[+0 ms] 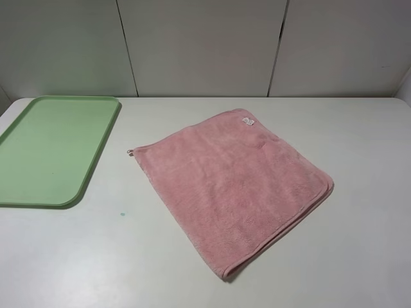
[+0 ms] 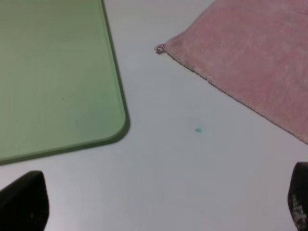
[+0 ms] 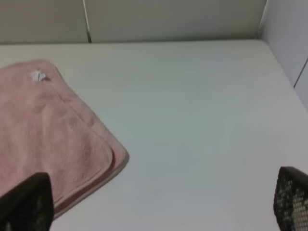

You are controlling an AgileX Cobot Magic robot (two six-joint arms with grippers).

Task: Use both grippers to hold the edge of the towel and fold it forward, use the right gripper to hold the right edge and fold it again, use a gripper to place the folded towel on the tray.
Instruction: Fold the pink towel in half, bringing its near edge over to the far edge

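White bench point(image 1: 359, 160), pale grey wall point(image 1: 199, 45)
Two dark vertical seams point(image 1: 126, 48) split the wall into panels; soft, even light; one tiny green speck point(image 1: 122, 213) on the bench.

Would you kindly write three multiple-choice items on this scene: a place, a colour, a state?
1. The towel lies: A on the table, right of the tray; B on the tray; C in a hand.
2. The tray is: A blue; B pale green; C red.
3. The left hand is: A shut on the towel; B shut on the tray; C open, empty.
Answers: A, bare table separates towel and tray; B, its surface is green; C, its fingers stand wide apart.
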